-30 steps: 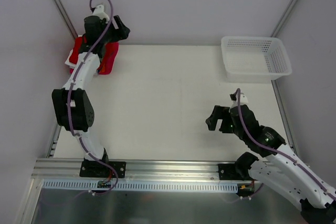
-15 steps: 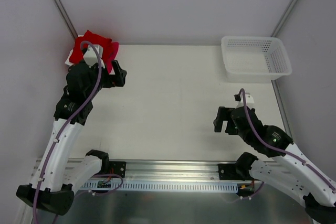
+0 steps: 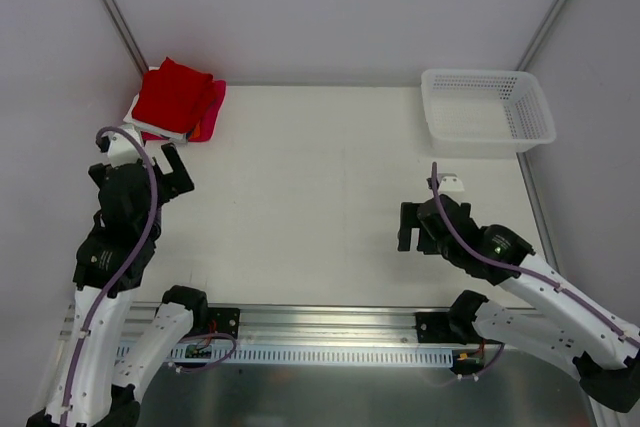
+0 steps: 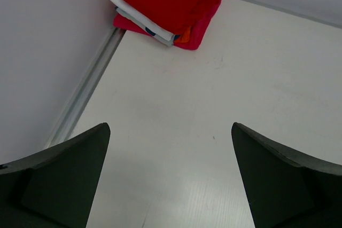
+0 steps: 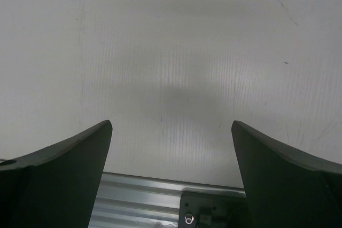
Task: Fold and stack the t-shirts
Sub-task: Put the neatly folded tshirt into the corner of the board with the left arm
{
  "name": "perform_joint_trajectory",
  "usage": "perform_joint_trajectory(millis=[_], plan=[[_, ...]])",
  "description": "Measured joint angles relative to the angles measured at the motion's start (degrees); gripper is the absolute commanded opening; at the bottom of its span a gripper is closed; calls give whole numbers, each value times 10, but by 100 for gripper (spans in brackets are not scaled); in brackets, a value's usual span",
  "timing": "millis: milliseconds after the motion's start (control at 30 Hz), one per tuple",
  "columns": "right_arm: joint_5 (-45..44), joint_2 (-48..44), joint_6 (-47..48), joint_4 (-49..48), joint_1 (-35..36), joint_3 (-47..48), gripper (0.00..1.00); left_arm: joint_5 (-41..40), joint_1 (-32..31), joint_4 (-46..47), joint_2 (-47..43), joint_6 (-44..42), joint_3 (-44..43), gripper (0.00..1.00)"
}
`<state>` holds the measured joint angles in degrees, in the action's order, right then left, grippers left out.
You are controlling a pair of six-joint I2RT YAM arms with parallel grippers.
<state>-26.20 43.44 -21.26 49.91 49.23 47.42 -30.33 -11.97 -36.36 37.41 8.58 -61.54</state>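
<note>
left gripper (image 3: 140, 159): jaws spread wide, nothing between them, touching nothing. it hangs over the bare white table (image 3: 320, 177), near the stack but clear of it.

right gripper (image 3: 420, 230): released too, jaws wide, only table surface beneath in your wrist view.

folded bright red cloth t-shirt (image 3: 175, 95) lies on top of the stack in the far-left corner. under it you can see a white folded shirt (image 4: 125, 1), a sliver of orange shirt (image 4: 183, 37) and a pink-red folded shirt (image 3: 212, 112) at the bottom, jutting out to the right.

top shirt looks almost square, skewed against the table edges; long axis unclear.
</note>
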Motion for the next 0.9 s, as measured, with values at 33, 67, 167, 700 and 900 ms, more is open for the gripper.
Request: perform_joint_trajectory(millis=[33, 67, 167, 700, 900], plan=[[0, 1, -4, -2, 2, -2, 99, 12, 0, -7, -11, 12, 2, 99], [0, 1, -8, -5, 3, -5, 99, 26, 0, -12, -20, 19, 5, 99], [0, 1, -21, -18, 10, -24, 99, 107, 0, -32, -44, 49, 21, 99], [-10, 47, -69, -30, 74, -59, 100, 50, 0, -108, 50, 68, 40, 99], [-24, 45, -83, -24, 92, -59, 99, 38, 0, -81, 149, 47, -24, 99]])
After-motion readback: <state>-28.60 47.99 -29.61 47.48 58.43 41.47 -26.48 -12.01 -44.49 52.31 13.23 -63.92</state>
